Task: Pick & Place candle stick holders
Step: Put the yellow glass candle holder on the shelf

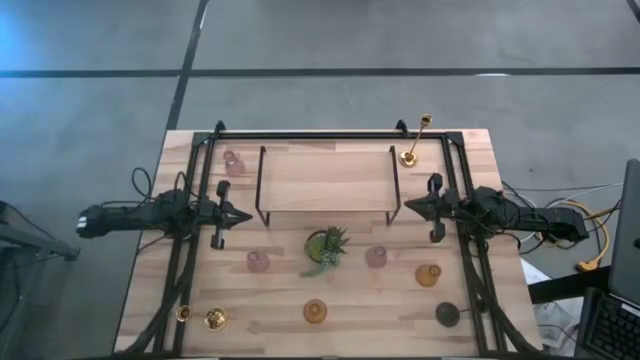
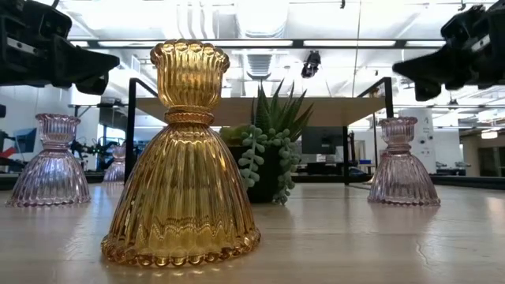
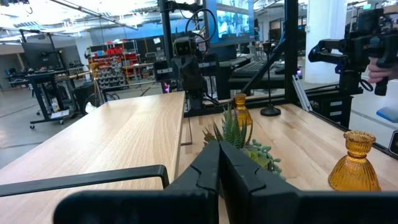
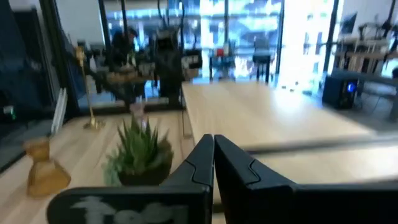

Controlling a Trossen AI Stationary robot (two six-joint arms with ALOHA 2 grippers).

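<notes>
Ribbed amber holder (image 2: 181, 166), pink holders (image 2: 403, 164), green plant (image 2: 272, 142).

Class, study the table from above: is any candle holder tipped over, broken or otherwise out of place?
Nothing stands out. The gold holder at the far right corner only looks slanted from overhead. The pink holders, amber holders and plant stand upright. Left gripper and right gripper hang shut and empty.

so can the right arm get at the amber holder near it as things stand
Probably yes. The right gripper, shut and empty, hovers above the table, and the amber holder stands nearby on the right arm's side with bare wood around it. The pink holder beside it stands apart. The fingers must open first.
</notes>
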